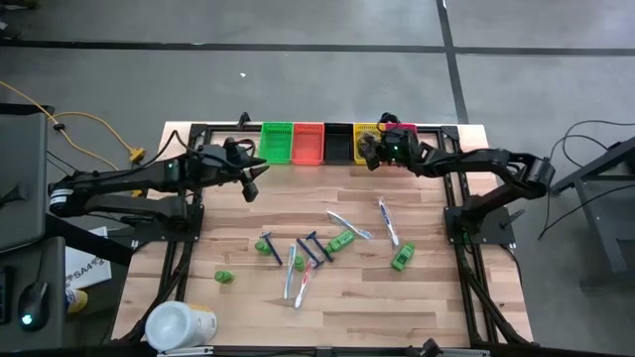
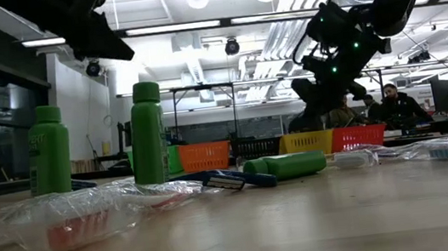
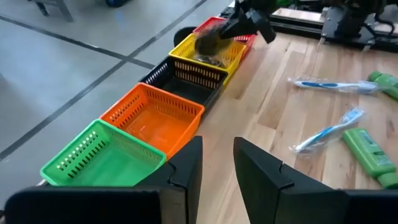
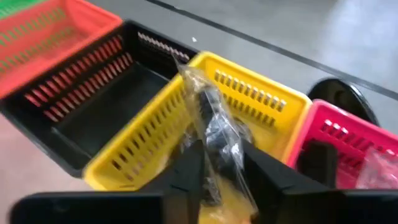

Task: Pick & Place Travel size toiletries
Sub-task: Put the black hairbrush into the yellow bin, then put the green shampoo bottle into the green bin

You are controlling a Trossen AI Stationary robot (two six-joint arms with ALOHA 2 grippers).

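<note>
Table: pale wood, with coloured bins in a row along its far edge.
Right gripper: over the yellow bin, fingers narrowly parted around a clear-wrapped dark packet.
Left gripper: near the green bin, fingers narrowly apart, holding nothing.
Toiletries: green bottles, razors and toothbrushes scattered mid-table.

A robotics lab or workshop: a wooden table on a black metal frame stands on a bare concrete floor, with exposed ceiling ducts, strip lights, and people at monitors behind.
</note>
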